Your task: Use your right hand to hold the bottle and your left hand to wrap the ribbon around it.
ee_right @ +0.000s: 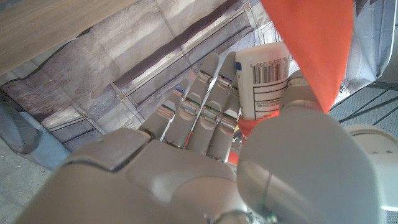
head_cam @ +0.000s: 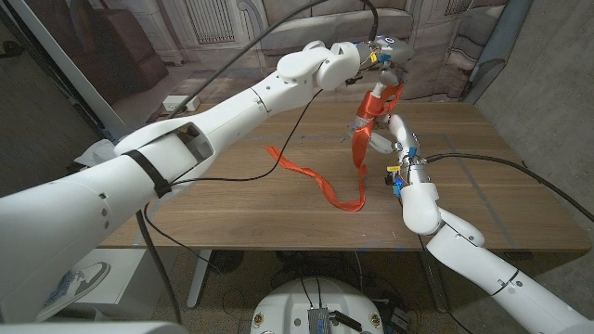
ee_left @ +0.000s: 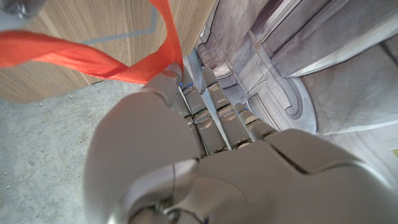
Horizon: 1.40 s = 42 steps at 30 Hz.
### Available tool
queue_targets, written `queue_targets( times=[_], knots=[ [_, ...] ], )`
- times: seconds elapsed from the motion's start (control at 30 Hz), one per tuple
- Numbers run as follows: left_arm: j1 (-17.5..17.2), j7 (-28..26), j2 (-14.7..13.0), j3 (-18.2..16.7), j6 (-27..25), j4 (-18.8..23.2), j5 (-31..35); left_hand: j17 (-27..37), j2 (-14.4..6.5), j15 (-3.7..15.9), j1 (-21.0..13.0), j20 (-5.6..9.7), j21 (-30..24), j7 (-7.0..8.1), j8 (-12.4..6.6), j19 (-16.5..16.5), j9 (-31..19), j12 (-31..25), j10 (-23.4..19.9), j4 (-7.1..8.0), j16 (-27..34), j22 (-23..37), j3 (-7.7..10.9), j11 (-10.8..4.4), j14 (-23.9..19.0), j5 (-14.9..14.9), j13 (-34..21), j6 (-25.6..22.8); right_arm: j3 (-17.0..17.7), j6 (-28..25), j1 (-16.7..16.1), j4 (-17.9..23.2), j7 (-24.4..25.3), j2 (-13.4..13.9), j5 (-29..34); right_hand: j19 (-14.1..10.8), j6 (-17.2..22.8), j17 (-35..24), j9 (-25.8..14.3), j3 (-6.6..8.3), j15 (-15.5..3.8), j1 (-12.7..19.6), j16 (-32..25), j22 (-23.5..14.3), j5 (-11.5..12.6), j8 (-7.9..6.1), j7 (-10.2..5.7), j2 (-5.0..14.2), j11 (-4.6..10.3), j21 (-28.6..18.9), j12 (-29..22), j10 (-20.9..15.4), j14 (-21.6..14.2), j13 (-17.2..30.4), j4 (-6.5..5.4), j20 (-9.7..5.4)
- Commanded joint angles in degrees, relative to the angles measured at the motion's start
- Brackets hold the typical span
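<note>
Bottle (ee_right: 264, 78): white, barcode label, gripped by right hand (head_cam: 397, 139) fingers.
Ribbon (head_cam: 320, 181): orange, pinched by left hand (head_cam: 385, 57) fingers, trailing onto surface (head_cam: 232, 199).

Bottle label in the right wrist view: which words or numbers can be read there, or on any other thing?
Bottle, held by the right hand: a white label with a barcode and lines of small print, all too small to read.
Orange ribbon: no text.
Nothing else readable.
</note>
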<state>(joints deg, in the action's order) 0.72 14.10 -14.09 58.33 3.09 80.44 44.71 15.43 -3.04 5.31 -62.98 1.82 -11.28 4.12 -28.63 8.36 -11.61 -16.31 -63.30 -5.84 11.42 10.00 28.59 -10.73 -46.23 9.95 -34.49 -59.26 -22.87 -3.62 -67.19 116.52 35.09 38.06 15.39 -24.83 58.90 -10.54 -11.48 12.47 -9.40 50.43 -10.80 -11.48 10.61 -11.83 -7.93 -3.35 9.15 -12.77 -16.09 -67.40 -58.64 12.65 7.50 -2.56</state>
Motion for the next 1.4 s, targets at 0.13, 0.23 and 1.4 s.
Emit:
queue_targets(
  times=[0.13, 0.23, 1.4],
  knots=[
    [-4.86, -1.72, -8.61, -3.57, -0.24, 4.86, -4.96, 0.11, -0.2, 6.18, 0.25, -0.51, -0.04, -0.14, -0.32, -0.06, -0.2, -0.42, -0.93, 0.4, 0.31, 0.21, 0.99, -1.4, 0.05, 0.38, -1.35, 0.12, 3.57, -1.4, -0.45, -0.66, -0.43, -1.14, -2.12, 0.11, 4.5, -0.2, -0.16, 0.39, -3.46, 10.61, -0.08, 0.04, 0.26, -0.45, -4.57, 10.96, 2.4, 0.04, -0.25, -2.3, 0.44, 0.18, -0.17, -0.58],
    [-6.56, -1.55, -10.67, -4.82, 1.0, 6.48, -6.75, 0.13, -0.21, 6.15, 0.28, -0.54, -0.05, -0.15, -0.35, -0.04, -0.23, -0.47, -0.95, 0.41, 0.35, 0.21, 0.98, -1.39, 0.03, 0.37, -1.41, 0.1, 3.76, -1.72, 0.15, -1.74, -0.55, -1.48, -2.8, 0.12, 4.5, -0.22, -0.16, 0.39, -3.49, 10.64, -0.12, 0.04, 0.26, -0.45, -4.57, 10.95, 2.4, 0.04, -0.26, -2.3, 0.38, 0.2, -0.15, -0.59],
    [-21.7, -4.17, -23.63, -17.67, -0.51, 19.49, -13.58, 0.86, -0.51, 6.2, 0.26, -1.16, -0.13, -0.99, -0.54, 0.02, -0.68, -1.03, -0.67, 0.29, 1.05, 0.23, 0.82, -1.3, -0.34, 0.3, -2.27, 0.67, 5.75, -6.29, 0.96, -3.75, 4.52, -2.11, -3.39, 0.45, 4.53, -0.22, -0.18, 0.35, -3.44, 10.64, -0.1, 0.04, 0.27, -0.47, -4.57, 10.92, 2.39, 0.1, -0.23, -2.27, 0.75, 0.23, -0.15, -0.68]
  ],
)
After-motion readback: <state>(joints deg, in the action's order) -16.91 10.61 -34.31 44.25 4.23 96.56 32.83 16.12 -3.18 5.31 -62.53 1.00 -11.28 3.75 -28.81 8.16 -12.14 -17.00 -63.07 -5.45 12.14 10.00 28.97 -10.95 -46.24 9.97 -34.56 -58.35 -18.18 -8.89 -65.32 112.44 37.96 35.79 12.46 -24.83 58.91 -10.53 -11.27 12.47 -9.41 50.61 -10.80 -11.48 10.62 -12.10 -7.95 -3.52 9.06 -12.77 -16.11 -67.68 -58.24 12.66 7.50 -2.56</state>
